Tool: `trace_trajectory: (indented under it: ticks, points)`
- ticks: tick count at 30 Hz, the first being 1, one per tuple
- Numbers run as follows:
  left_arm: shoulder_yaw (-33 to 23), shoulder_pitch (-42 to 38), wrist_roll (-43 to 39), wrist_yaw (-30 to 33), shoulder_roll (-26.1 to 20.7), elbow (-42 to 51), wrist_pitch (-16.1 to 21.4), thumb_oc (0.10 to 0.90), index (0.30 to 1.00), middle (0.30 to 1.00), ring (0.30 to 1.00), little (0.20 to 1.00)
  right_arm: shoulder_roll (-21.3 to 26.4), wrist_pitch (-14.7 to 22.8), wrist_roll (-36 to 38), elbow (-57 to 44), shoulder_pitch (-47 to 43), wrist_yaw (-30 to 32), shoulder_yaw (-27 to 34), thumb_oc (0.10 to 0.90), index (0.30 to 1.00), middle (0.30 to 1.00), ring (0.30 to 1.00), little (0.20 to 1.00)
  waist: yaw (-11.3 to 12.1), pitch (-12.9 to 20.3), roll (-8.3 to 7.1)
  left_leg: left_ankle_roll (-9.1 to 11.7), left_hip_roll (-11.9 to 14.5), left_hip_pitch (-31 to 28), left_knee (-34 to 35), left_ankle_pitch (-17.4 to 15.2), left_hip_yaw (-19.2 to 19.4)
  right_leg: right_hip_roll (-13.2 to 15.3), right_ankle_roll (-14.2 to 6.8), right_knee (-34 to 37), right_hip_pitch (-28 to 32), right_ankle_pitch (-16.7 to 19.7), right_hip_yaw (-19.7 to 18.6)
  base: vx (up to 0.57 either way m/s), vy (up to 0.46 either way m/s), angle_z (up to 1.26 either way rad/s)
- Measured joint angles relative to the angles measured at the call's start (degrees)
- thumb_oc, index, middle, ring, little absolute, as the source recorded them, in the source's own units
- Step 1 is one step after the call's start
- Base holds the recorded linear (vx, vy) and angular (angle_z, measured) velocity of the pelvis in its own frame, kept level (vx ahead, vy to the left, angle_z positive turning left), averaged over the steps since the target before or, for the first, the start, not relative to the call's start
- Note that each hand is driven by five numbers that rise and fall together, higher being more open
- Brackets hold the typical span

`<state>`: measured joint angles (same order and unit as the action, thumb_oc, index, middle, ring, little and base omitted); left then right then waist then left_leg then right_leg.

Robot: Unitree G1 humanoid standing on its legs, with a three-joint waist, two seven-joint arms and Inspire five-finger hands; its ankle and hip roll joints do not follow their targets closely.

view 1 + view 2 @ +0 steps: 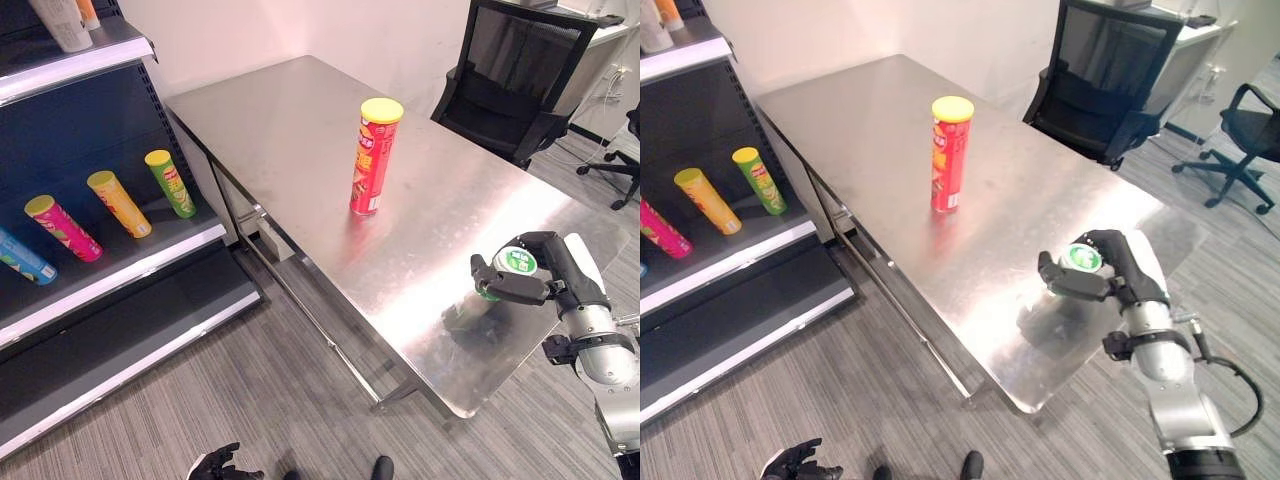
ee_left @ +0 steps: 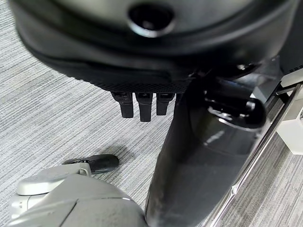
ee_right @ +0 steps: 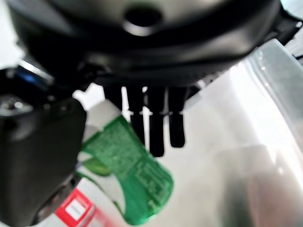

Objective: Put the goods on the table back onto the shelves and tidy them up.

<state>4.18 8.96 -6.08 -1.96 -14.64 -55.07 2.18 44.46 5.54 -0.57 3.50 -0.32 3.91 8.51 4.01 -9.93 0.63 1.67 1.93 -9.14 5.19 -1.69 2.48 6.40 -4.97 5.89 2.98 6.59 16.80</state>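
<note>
The right hand (image 1: 540,280) covers most of the green-capped container (image 1: 518,262), so its shape stays unclear. The left hand (image 1: 218,464) is cut off at the bottom edge. On the shelf (image 1: 150,262), a blue tube (image 1: 22,258) runs off frame.

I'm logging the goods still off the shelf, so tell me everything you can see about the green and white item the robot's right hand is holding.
The green and white container sits in the right hand, over the near right part of the steel table. From above it shows a round top, white around a green centre. The right wrist view shows a white body with a green printed label and a red patch lower down. It looks like plastic or coated card. The thumb and fingers curl around it. Whether its base touches the table cannot be told.
</note>
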Motion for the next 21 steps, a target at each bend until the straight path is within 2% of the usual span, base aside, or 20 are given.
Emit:
trace_trajectory:
  ticks: [5, 8, 11, 13, 15, 16, 17, 18, 19, 20, 21]
  points:
    - [0.0, 0.1, -0.1, -0.1, -0.2, 0.2, 0.0, 0.800, 0.900, 0.900, 0.900, 0.900, 0.7, 0.0, 3.9, -1.2, -4.4, 0.1, -0.4, 0.400, 0.300, 0.300, 0.300, 0.300, 0.1, 0.0, 0.08, 0.2, 0.3, -0.4, 0.0, 0.2, 0.2, -0.2, 0.0, 0.0, 0.0, 0.0, -0.1, -0.01, -0.058, -0.02]
    - [-0.3, 0.4, -0.6, -0.2, -0.3, 1.1, 0.0, 0.800, 0.900, 0.900, 0.900, 0.900, 5.9, 0.2, 6.6, -3.3, -8.5, -0.3, -2.8, 0.400, 0.300, 0.300, 0.300, 0.300, 0.5, 0.1, 0.16, 0.5, 0.6, -0.3, 0.0, 0.4, 0.1, -0.4, 0.0, 0.0, 0.1, 0.0, 0.0, -0.03, -0.136, 0.03]
    - [-0.5, 0.8, -0.7, -0.3, -0.4, 2.3, 0.0, 0.800, 0.900, 0.900, 0.900, 0.900, 8.3, 1.3, 9.2, -4.5, -12.7, -1.3, -3.3, 0.400, 0.300, 0.300, 0.300, 0.300, 1.8, 0.0, 0.08, 0.9, 1.3, -0.1, 0.0, 0.6, -0.3, -1.2, 0.2, 0.0, 0.4, -0.2, 0.1, -0.08, -0.241, 0.10]
    - [-0.9, 0.9, -1.4, -0.8, -0.6, 2.6, 0.0, 0.800, 0.900, 0.900, 0.900, 0.900, 9.4, 1.6, 10.8, -4.9, -14.6, -1.4, -3.8, 0.400, 0.300, 0.300, 0.300, 0.300, 2.0, -0.2, -0.30, 1.8, 1.9, 1.0, -0.8, 0.9, -2.1, -1.8, 0.9, 0.0, 0.6, -0.7, 0.4, -0.09, -0.219, 0.41]
    - [-1.2, 1.1, -3.0, -1.2, -1.0, 2.5, 0.0, 0.800, 0.900, 0.900, 0.900, 0.900, 9.8, 1.9, 12.2, -5.3, -15.4, -2.4, -4.3, 0.400, 0.300, 0.300, 0.300, 0.300, 3.3, -0.5, -0.77, 2.9, 3.2, 1.4, -2.0, 0.9, -3.7, -3.0, 1.4, 0.0, 1.3, -1.6, 0.8, -0.17, -0.198, 0.45]
    - [-1.4, 1.3, -3.0, -1.2, -1.0, 2.4, 0.1, 0.800, 0.900, 0.900, 0.900, 0.900, 9.8, 2.2, 12.5, -6.0, -15.6, -2.6, -4.9, 0.400, 0.300, 0.300, 0.300, 0.300, 4.7, -0.8, -0.76, 3.5, 3.8, 2.8, -2.7, 1.2, -4.8, -4.2, 2.2, -0.5, 1.5, -1.6, 1.8, -0.32, -0.219, 0.47]
    - [-1.5, 1.2, -3.1, -1.2, -1.4, 2.5, 0.2, 0.800, 0.900, 0.900, 0.900, 0.900, 10.2, 2.4, 13.1, -6.3, -15.7, -2.6, -5.3, 0.400, 0.300, 0.300, 0.300, 0.300, 4.7, -1.1, -1.25, 3.9, 3.9, 4.3, -4.3, 1.4, -5.9, -4.3, 2.0, -0.4, 1.5, -1.9, 2.6, -0.22, -0.104, 0.66]
    - [-2.1, 0.5, -3.3, -1.2, -1.8, 2.4, 0.3, 0.800, 0.900, 0.900, 0.900, 0.900, 10.9, 2.5, 13.3, -6.7, -15.7, -2.8, -5.6, 0.400, 0.300, 0.300, 0.300, 0.300, 4.7, -1.7, -1.83, 5.2, 3.9, 6.0, -5.7, 2.3, -6.8, -4.4, 2.5, -0.5, 1.4, -2.2, 4.2, -0.22, -0.061, 0.86]
    - [-2.3, -0.3, -3.5, -1.2, -2.2, 2.3, 0.3, 0.800, 0.900, 0.900, 0.900, 0.900, 11.3, 2.6, 13.4, -6.9, -16.0, -3.0, -5.6, 0.400, 0.300, 0.300, 0.300, 0.300, 4.3, -2.2, -2.69, 6.2, 3.8, 7.7, -7.4, 2.8, -6.7, -3.5, 3.3, 0.0, 1.3, -2.6, 6.2, -0.14, -0.002, 0.98]
    - [-2.4, -0.9, -3.5, -1.2, -2.2, 2.0, 0.2, 0.800, 0.900, 0.900, 0.900, 0.900, 11.5, 2.8, 13.7, -7.2, -16.5, -3.2, -5.8, 0.400, 0.300, 0.300, 0.300, 0.300, 5.1, -3.1, -2.65, 6.3, 4.1, 9.0, -9.1, 2.8, -4.9, -3.7, 5.0, -0.2, 1.6, -2.9, 7.5, -0.21, 0.005, 0.71]
    - [-2.3, -0.4, -3.5, -1.4, -2.2, 1.9, 0.2, 0.800, 0.900, 0.900, 0.900, 0.900, 11.5, 3.0, 14.0, -7.5, -17.3, -3.8, -6.3, 0.400, 0.300, 0.300, 0.300, 0.300, 5.9, -3.3, -2.34, 5.2, 4.8, 9.3, -9.7, 1.6, -1.9, -4.0, 6.1, 0.0, 1.4, -3.5, 8.1, -0.17, 0.034, 0.37]
